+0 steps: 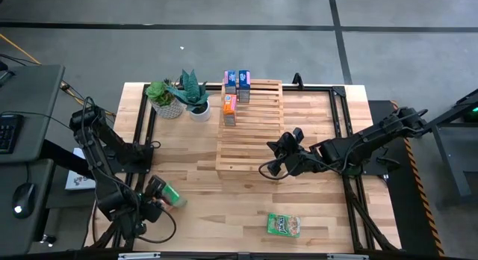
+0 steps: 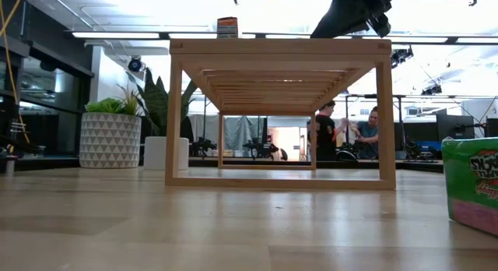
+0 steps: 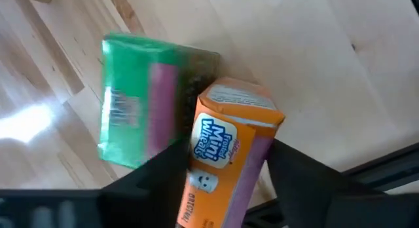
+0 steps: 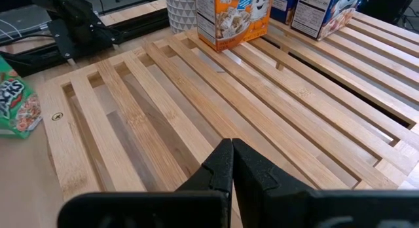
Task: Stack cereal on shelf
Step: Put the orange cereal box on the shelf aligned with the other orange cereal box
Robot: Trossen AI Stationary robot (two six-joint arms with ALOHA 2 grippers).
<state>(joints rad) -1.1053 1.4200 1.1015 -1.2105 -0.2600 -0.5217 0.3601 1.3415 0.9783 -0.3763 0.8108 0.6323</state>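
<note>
– Where is the left pincer (image 3: 226,166)?

– Low at the tabletop's (image 1: 202,200) near-left corner, its fingers spread either side of an orange cereal box (image 3: 226,156) – a green box (image 3: 134,100) lies just behind it.

– And the right pincer (image 4: 232,164)?

– Closed tight on nothing, hovering over the near edge of the slatted shelf (image 1: 250,129).

– The other boxes?

– Two blue boxes (image 1: 237,81) and one orange (image 1: 229,109) stand at the shelf's far end by the potted plants (image 1: 179,96). Another green box (image 1: 283,225) lies flat near the front edge.

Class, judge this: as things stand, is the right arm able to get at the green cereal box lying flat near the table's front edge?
Probably yes: the green cereal box lies alone on bare table, nothing between it and the right gripper.
</note>
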